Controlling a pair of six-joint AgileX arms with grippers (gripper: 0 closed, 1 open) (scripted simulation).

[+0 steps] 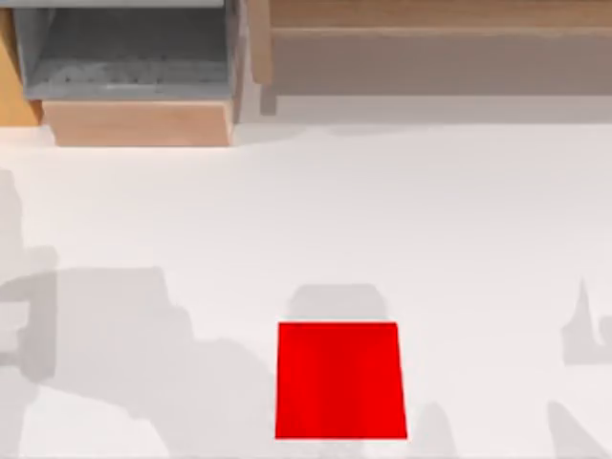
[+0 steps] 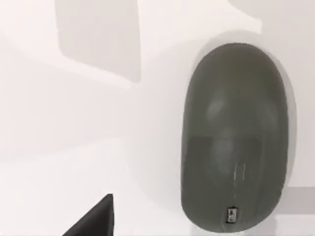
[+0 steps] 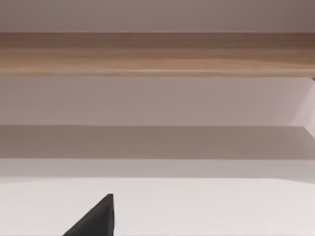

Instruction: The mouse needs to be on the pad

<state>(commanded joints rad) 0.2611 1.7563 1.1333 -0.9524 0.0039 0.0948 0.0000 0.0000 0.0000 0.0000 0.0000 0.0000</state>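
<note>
Tabletop seen from above: the red pad (image 1: 339, 381) lies flat on the white table (image 1: 402, 210), close to the near edge and a little right of centre, with nothing on it. At the far side stand a grey open-fronted box on a wooden base (image 1: 134, 72) to the left and a long wooden shelf (image 1: 430, 38) to the right. Grey shadows fall across the table's left and right margins.

Left wrist camera: the mouse (image 2: 234, 137), dark grey and oval, rests on the white table directly under the left arm's camera, its small marking at the end nearer the camera. A black corner of the left gripper (image 2: 93, 219) juts into the picture, apart from the mouse and not touching it. Whether that hand is released or clenched cannot be told.

Right wrist camera: a black corner of the right gripper (image 3: 93, 219) shows over the white table, facing the long wooden shelf (image 3: 157, 54) and its shaded recess well ahead. Its hand state cannot be told either.
</note>
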